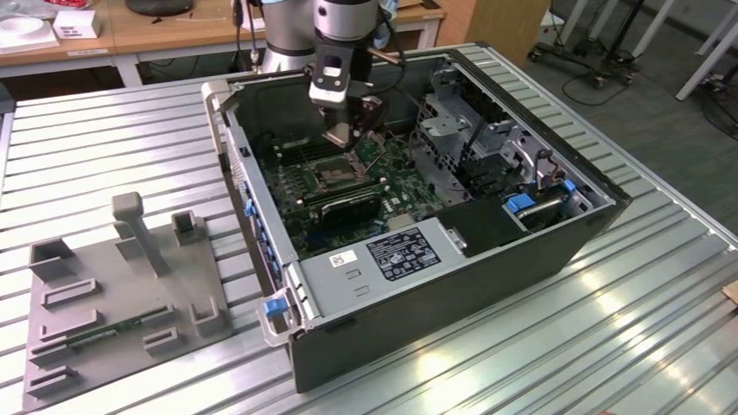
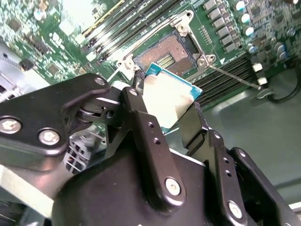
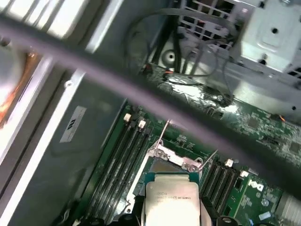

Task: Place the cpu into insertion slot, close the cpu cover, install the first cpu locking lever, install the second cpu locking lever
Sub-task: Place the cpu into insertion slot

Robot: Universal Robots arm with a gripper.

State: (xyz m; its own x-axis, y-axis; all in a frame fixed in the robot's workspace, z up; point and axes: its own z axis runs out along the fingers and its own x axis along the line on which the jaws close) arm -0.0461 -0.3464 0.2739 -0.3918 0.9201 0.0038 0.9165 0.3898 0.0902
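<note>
Slatted metal table (image 1: 104, 156) underneath, bearing an open computer case (image 1: 461, 285) and, toward the exterior view's left, a grey fixture tray (image 1: 116, 294). Inside the case, the gripper (image 1: 342, 137) low over the green board, close above the insertion slot (image 1: 331, 175) and apart from it.

In the second wrist view: the cpu (image 2: 171, 96) pinched by opposite edges between two black fingers (image 2: 141, 117), metal top toward the camera. Beyond its far edge, the insertion slot (image 2: 167, 54), uncovered, contacts bare; beside it a thin locking lever (image 2: 235, 77) angled outward. Cannot tell whether level with the board. Likely trouble: descending skewed or off-centre, setting a corner onto the contacts and bending them, or hanging up on the silver rim; possibly also snagging the lever with a finger.

In the first wrist view: the cpu (image 3: 171, 202) in front, a silver bracket (image 3: 174, 157) past it, probably the cpu cover standing raised, memory slots (image 3: 124, 155) alongside. Risk of striking that raised plate if advanced too low, and of seating the wrong way round, orientation marks being too small to judge.
</note>
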